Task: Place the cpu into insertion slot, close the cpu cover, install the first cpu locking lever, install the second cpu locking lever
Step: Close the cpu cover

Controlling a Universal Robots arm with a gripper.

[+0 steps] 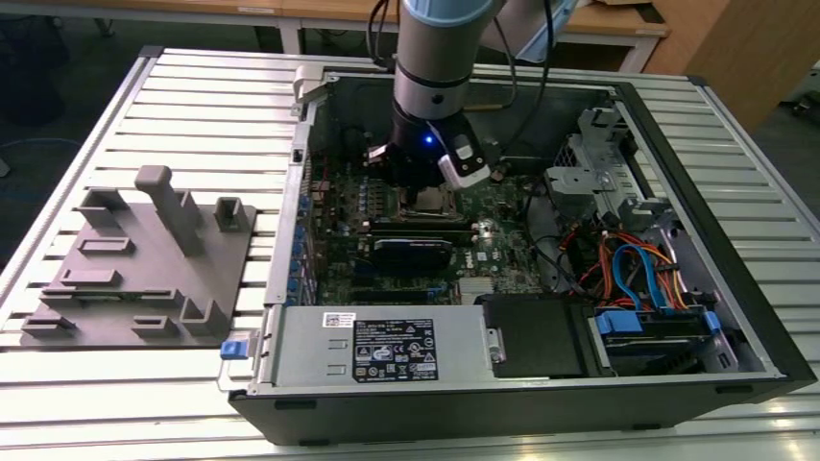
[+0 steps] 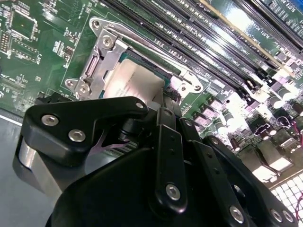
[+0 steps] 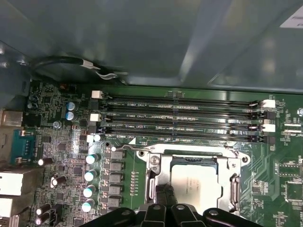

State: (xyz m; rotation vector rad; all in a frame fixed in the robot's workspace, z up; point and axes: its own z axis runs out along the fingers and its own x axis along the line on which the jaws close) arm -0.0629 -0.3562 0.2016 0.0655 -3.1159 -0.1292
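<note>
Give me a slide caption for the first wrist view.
Pincer poised at the edge of the cpu, which lies in the insertion slot beside four long memory slots.

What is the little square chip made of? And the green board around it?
The cpu looks metal-topped: a pale silvery-beige face with a dull sheen. The green board seems a stiff coated sheet, slightly glossy, with fine printed lines; exactly what, I can't tell.
</note>
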